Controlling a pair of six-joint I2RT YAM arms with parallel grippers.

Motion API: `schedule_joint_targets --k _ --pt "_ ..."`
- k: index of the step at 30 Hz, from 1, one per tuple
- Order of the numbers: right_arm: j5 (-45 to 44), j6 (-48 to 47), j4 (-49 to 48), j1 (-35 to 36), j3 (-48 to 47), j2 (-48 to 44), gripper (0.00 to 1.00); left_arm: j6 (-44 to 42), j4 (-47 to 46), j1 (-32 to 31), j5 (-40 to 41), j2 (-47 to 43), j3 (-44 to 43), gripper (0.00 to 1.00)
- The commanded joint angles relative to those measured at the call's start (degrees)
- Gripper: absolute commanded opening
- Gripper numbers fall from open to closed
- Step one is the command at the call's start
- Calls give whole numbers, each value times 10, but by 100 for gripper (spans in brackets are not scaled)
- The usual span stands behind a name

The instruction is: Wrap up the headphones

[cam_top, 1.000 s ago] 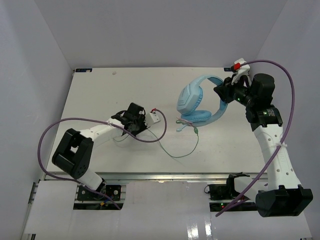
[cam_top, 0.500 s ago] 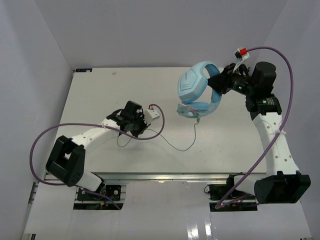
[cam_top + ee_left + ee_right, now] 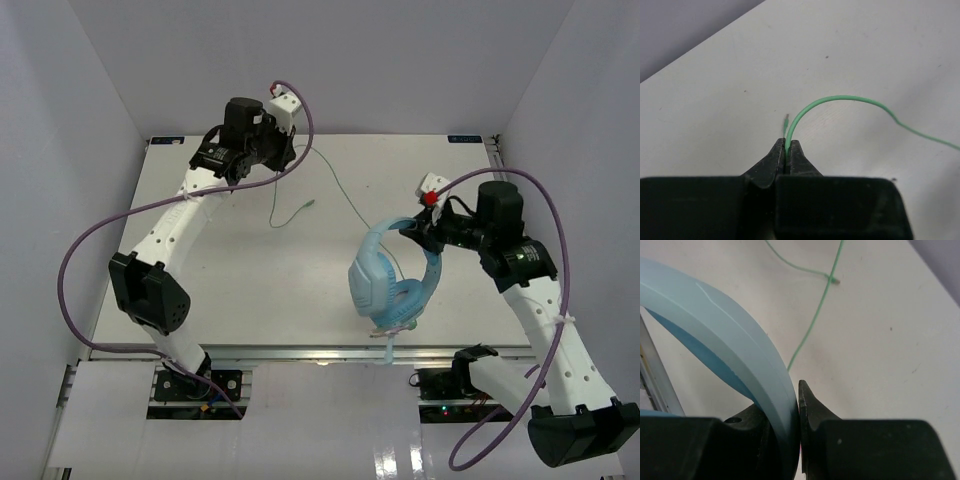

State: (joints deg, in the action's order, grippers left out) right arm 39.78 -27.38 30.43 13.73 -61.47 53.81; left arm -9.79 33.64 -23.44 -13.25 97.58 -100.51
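Note:
The light blue headphones (image 3: 385,285) hang near the table's front right, their headband (image 3: 735,335) clamped in my right gripper (image 3: 418,237), which the right wrist view (image 3: 794,400) shows shut on the band. The thin pale green cable (image 3: 345,200) runs from the headphones up and left to my left gripper (image 3: 288,153) at the table's far edge. The left wrist view shows that gripper (image 3: 786,146) shut on the cable (image 3: 840,98). The cable's free end with the plug (image 3: 305,207) dangles below it, and the plug tip (image 3: 785,120) shows just past the fingertips.
The white table (image 3: 200,270) is walled in by white panels on the left, back and right. Thick purple arm cables (image 3: 85,260) loop beside each arm. A metal rail (image 3: 320,352) runs along the near edge.
My left gripper has swung from mid-table to the far edge, pulling the cable along. My right gripper has carried the headphones from the back right toward the front edge.

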Motion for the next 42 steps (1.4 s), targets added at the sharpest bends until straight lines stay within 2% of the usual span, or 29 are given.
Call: schedule_joint_targets --k 1,7,8,10,15,22,26,29,37,42 --pt "-296 49 -83 95 58 -4 8 135 46 -16 -79 -32 -57 0" --pt "-506 179 -189 173 56 68 8 208 72 -36 -112 -80 -43 0" --pt "-577 206 -213 188 51 84 8 217 84 -39 -114 -89 -46 0" --pt "-653 237 -239 196 37 117 8 234 96 -43 -116 -101 -55 0" --pt "-743 250 -338 197 26 165 8 257 143 -58 -117 -118 -85 0" --pt "-752 231 -367 196 -36 238 8 240 201 -72 -125 -126 -88 0" --pt "-752 172 -422 197 -24 247 8 206 247 -81 -67 -126 -98 0" --pt "-755 162 -443 197 -20 247 8 215 238 -82 -79 -132 -85 0" --pt "-698 313 -313 222 -110 303 8 330 149 -100 -153 -47 -143 0" --pt "-680 378 -268 220 -149 335 8 371 140 -112 -166 -8 -205 0"
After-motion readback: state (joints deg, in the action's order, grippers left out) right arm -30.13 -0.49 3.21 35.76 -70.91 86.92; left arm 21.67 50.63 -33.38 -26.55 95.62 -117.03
